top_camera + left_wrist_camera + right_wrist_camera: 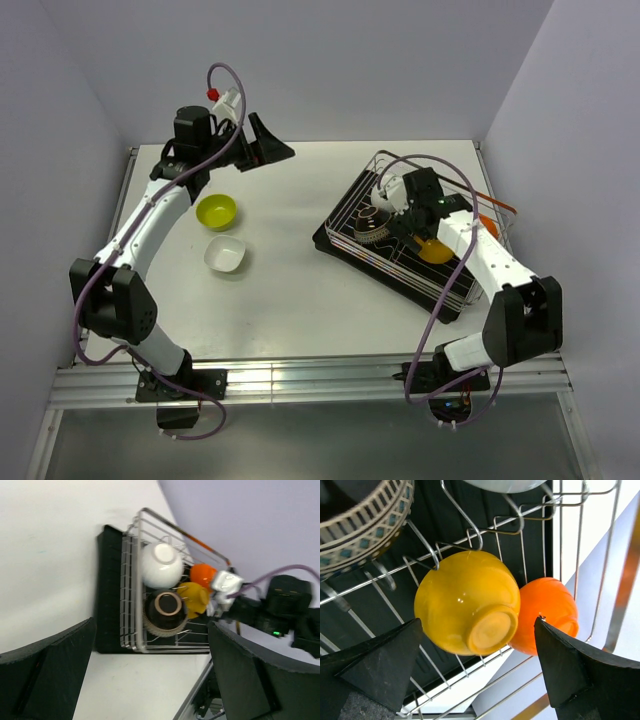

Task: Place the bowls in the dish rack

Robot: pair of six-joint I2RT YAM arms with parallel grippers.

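Right gripper: jaws spread wide, nothing between them, positioned directly above the dish rack. Beneath it, a yellow bowl lies tilted on the wire dividers with its foot facing up. It touches an orange bowl at the rack's outer rail. A dark ribbed bowl and a white bowl sit in the adjoining row, both bottom-out.

Left gripper: jaws apart, empty, raised over the far side of the table, well apart from the rack.

Outside the rack: a lime green bowl and a second white bowl stand upright on the table, near each other, beside my left arm.
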